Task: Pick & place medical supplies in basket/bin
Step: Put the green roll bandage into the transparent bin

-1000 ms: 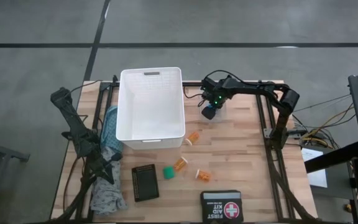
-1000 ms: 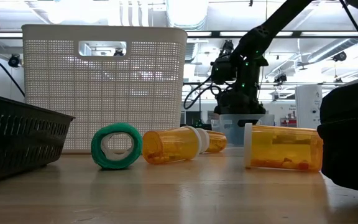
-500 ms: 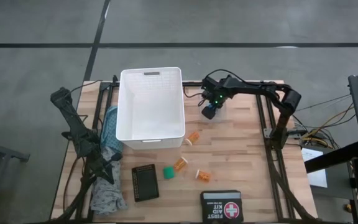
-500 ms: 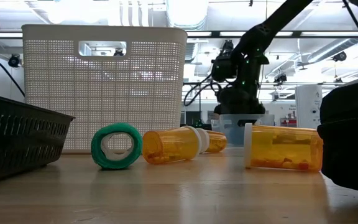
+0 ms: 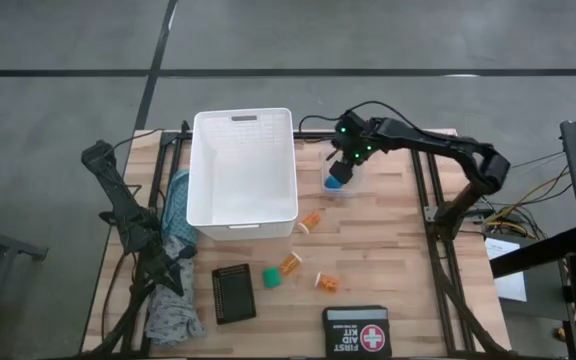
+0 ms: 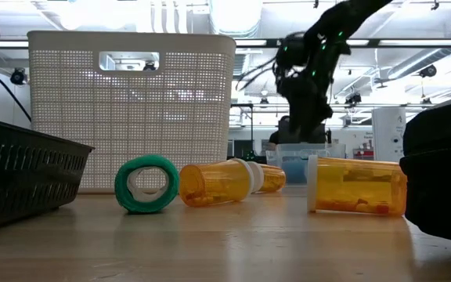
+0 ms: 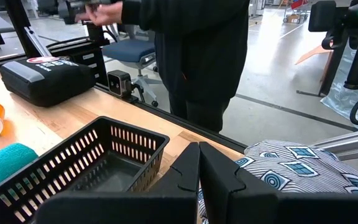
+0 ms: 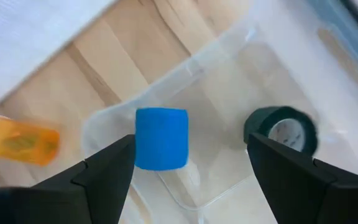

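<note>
The right gripper [image 8: 188, 165] hangs above the clear tub [image 8: 229, 74] near the table's [image 5: 388, 250] far edge, just right of the white basket [image 5: 243, 165]. Its fingers stand apart and hold nothing — a blue roll [image 8: 161, 138] and a dark roll [image 8: 281, 129] lie inside the tub directly below, so a release here looks likely.

Three orange pill bottles [image 5: 311, 220] and a green roll [image 5: 270, 277] lie on the table between the basket and the first aid kit [image 5: 356, 330] at the near edge, apparently awaiting pickup.

The left gripper [image 7: 199, 163] waits at the left edge, fingers pressed together, above the patterned cloth [image 7: 291, 171] and beside a black basket [image 7: 73, 171] — clear of the working area.
</note>
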Controlling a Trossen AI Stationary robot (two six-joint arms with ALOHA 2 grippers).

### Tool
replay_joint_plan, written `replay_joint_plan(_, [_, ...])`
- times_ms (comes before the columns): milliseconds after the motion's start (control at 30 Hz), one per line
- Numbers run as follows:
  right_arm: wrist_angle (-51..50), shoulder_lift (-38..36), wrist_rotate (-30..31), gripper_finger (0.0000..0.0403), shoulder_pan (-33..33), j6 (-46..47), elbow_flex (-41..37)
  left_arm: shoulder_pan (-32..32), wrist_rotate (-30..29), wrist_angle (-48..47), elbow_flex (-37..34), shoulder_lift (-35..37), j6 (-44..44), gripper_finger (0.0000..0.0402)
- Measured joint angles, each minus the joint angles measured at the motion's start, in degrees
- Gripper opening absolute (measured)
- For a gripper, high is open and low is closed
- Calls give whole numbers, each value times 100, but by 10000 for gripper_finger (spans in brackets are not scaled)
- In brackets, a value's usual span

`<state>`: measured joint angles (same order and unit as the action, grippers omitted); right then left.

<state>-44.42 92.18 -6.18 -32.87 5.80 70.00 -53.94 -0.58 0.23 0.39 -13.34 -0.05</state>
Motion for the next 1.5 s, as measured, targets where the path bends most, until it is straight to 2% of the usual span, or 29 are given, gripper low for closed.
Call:
replay_joint_plan(433, [69,-1364,-21,319,448,-44,2,-1,0,0,1,0,-2,10])
replay_joint_plan(867, [115,-1758,16,325,1186,7,0,-1,0,0,-1,0,0,10])
replay_joint_plan(1167, [581,-2109,33,327,1596,-24,-2,-1,0,0,1,0,0,10])
replay_joint_plan(1400, [564,-2595,45,327,1976,-103,-14,-1,0,0,1,0,-2,10])
replay_joint_plan(1500, [590,-2910,226,327,2182,-305,-91,1,0,0,-1,0,-2,10])
